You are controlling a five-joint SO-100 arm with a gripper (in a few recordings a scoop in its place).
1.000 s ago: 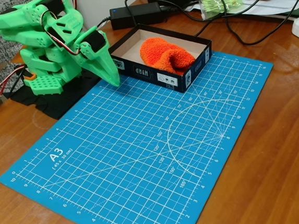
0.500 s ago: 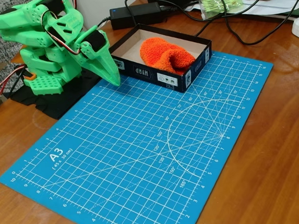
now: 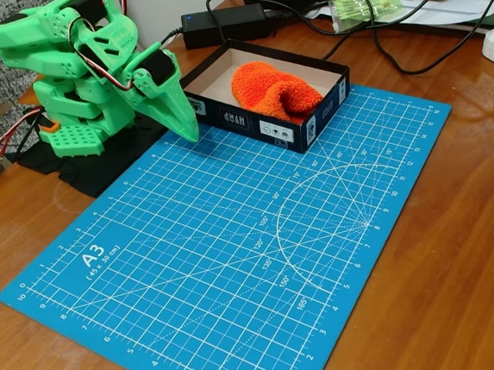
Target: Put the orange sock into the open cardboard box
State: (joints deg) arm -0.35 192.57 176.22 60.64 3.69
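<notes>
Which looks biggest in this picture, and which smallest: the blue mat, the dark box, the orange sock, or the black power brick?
Largest to smallest, as they look in the fixed view:
1. blue cutting mat, by far
2. open cardboard box
3. orange sock, lying inside the box
4. black power brick, though it sits farther back, so it may only look smaller than the sock.

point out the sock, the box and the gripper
sock (image 3: 273, 92), fixed view, top of the orange bundle
box (image 3: 264, 130), fixed view, dark front wall by the white labels
gripper (image 3: 186, 130), fixed view, green fingertips pointing down at the mat's edge
</notes>
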